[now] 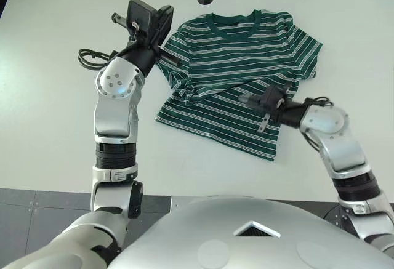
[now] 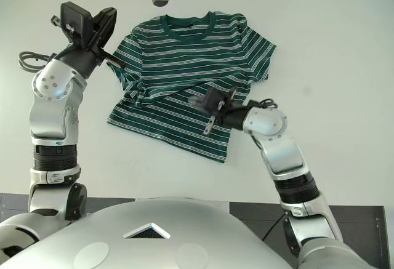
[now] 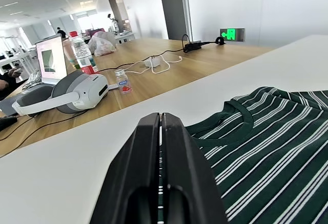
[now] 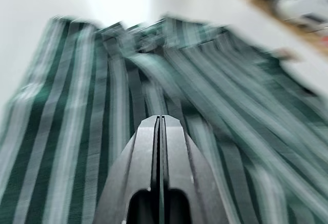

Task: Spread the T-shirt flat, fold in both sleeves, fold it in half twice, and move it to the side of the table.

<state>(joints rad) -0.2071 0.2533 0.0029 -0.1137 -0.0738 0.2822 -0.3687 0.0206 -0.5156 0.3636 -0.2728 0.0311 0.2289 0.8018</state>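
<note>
Your T-shirt (image 1: 240,53) lies on the bench (image 1: 55,146) toward the far edge. Its long axis runs from the collar at the far side to the hem nearer you. The left side is bunched inward and wrinkled, while the right sleeve (image 1: 305,50) is spread toward the bench's right edge.

Your left fingers (image 3: 148,172) are pressed together just beside the shirt's left shoulder, and I can't tell if they nip any cloth. Your right fingers (image 4: 177,172) are also pressed together, low over the shirt's near right part. The right sleeve lies beyond them, toward the far right. By my judgement the right arm is the nearer one for that fold.
</note>
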